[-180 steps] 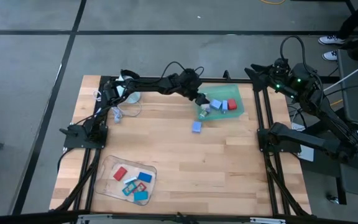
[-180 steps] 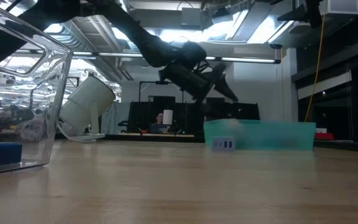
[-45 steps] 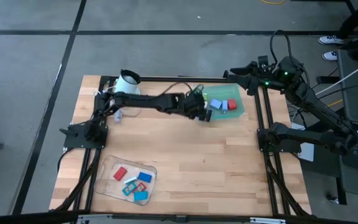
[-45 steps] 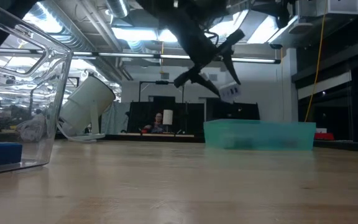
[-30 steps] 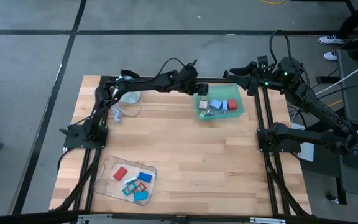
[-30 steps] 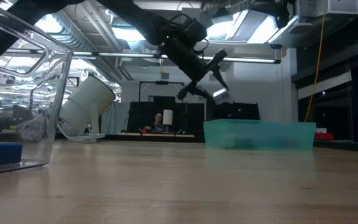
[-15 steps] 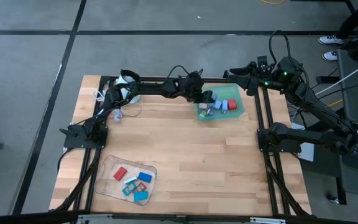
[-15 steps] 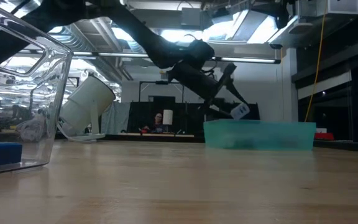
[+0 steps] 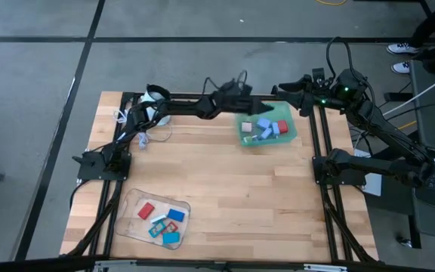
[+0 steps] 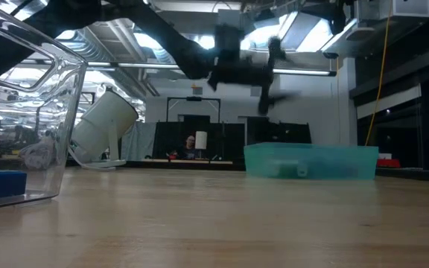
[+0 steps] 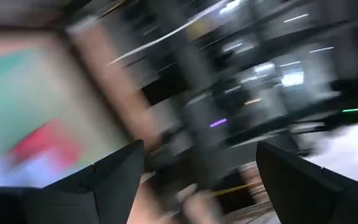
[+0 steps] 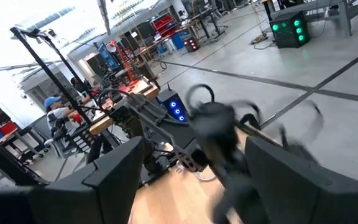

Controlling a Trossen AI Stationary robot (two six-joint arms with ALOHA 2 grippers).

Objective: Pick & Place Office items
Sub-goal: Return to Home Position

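Observation:
The office items are tiny coloured blocks. Some lie in a teal tray [image 9: 289, 121]: a red one [image 9: 282, 127], a light blue one [image 9: 266, 130] and a grey one [image 9: 246, 128]. Others, red, blue and teal, lie in a clear container [image 9: 136, 198] near the table's near left corner. My left gripper [image 9: 257, 104] hangs open and empty above the tray's far edge; in the low view the left gripper [image 10: 268, 74] is a blur over the tray [image 10: 307, 162]. My right gripper [image 9: 278, 89] waits open above the table's far edge.
A white mug [image 9: 155, 97] lies on its side at the far left of the table, with a white coiled cord [image 9: 138, 134] beside it. The clear container's wall [image 10: 28, 112] stands close to the low camera. Bare wood lies between container and tray.
My left gripper brought a light blue block down toward the teal tray, let it go, then swung up and toward the far edge. The block now lies in the tray. The right arm has moved a little.

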